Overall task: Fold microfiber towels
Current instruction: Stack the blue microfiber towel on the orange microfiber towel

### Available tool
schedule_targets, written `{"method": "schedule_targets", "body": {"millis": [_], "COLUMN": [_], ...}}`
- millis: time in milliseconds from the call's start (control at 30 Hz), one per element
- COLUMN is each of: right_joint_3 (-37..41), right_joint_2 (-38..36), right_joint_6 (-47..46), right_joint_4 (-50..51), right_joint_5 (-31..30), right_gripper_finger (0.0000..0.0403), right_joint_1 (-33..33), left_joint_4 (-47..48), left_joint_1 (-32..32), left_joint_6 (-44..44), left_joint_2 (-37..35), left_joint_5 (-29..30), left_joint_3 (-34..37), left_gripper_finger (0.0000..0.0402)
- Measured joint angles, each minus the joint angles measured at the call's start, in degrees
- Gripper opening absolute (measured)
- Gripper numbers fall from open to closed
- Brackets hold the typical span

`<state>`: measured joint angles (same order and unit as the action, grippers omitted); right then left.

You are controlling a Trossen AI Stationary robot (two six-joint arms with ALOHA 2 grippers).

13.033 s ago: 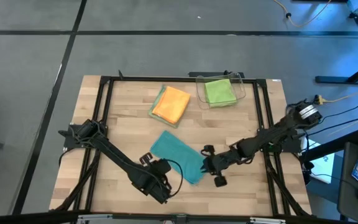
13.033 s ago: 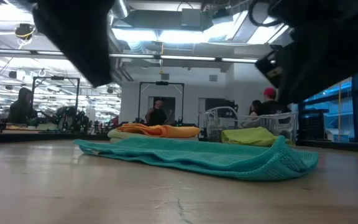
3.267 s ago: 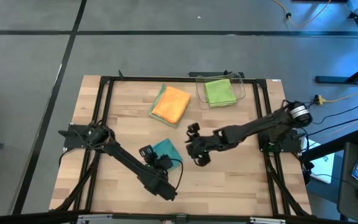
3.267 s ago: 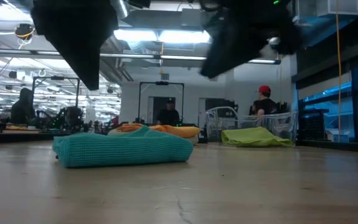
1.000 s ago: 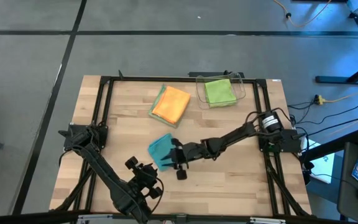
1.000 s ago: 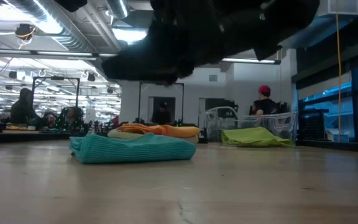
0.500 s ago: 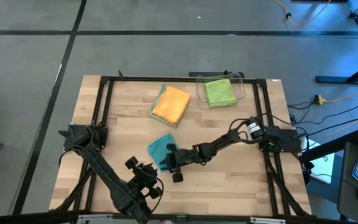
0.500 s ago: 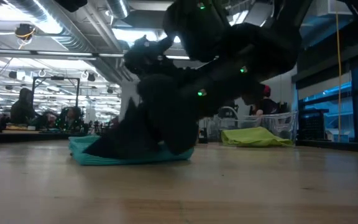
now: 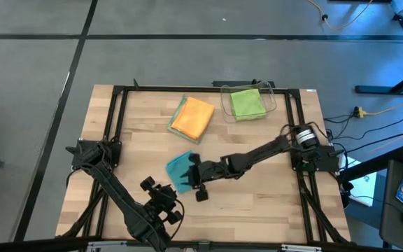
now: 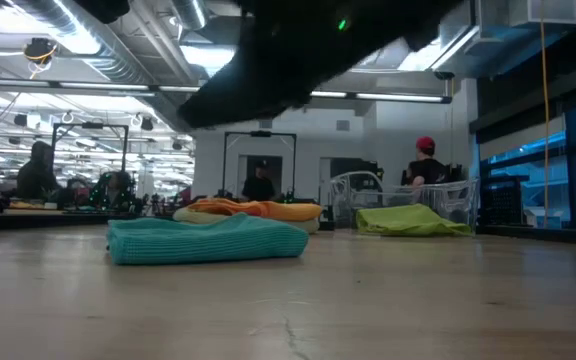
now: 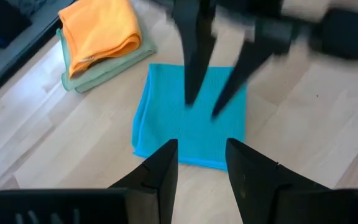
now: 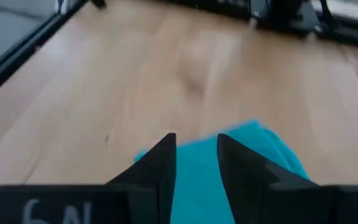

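Note:
The teal towel [image 9: 178,170] lies folded into a small flat square on the wooden table [image 9: 131,140], left of centre. My right gripper [image 9: 189,174] hovers just above its right part, open, with nothing between its fingers; in the left wrist view my right gripper [image 11: 202,109] hangs over the teal towel [image 11: 191,127]. My left gripper [image 9: 164,192] waits open near the front edge, pointing at the towel. An orange towel [image 9: 194,117] lies folded on a pale sage towel [image 9: 176,119]. A lime green towel [image 9: 246,103] sits in the clear bin.
The clear plastic bin [image 9: 272,99] stands at the far right of the table. A black frame rail [image 9: 117,126] runs along the table's sides. Bare wood shows to the right of the teal towel [image 9: 271,189]. People stand in the room beyond the table [image 10: 425,165].
My right gripper dipped down onto the teal towel toward the near edge, then rose clear of it again. The towel was spread out wider before and now lies folded and flat in about the same place. My left arm rose.

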<state>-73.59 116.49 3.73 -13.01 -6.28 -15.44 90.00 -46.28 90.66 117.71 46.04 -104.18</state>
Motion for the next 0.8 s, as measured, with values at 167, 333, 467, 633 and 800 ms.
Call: {"method": "schedule_targets", "body": {"millis": [167,333,467,633,800], "right_joint_3": [-0.1,0.0,0.0,0.0,0.0], "right_joint_2": [-10.9,-19.5,-23.6,-26.1,-25.9], "right_joint_6": [-2.3,-8.1,-8.1,-8.4,-9.3], "right_joint_4": [22.8,38.3,45.1,50.7,53.0], "right_joint_5": [-0.1,-0.2,-0.2,-0.2,-0.2], "right_gripper_finger": [0.0120,0.0120,0.0120,0.0120,0.0120], "right_joint_1": [0.1,-0.4,-1.9,-4.2,-6.4], "left_joint_4": [-0.4,-0.4,-2.5,-0.3,-0.2], "left_joint_1": [0.0,0.0,-0.2,-0.1,-2.6], "left_joint_6": [-7.2,-19.5,-20.5,-23.0,-19.4], "left_joint_2": [0.0,0.0,0.3,-1.9,-10.7], "left_joint_5": [-0.3,-5.1,-5.1,-0.7,5.6], "left_joint_3": [0.0,0.0,0.0,0.8,7.8], "left_gripper_finger": [0.0127,0.0127,0.0127,0.0127,0.0127]}}
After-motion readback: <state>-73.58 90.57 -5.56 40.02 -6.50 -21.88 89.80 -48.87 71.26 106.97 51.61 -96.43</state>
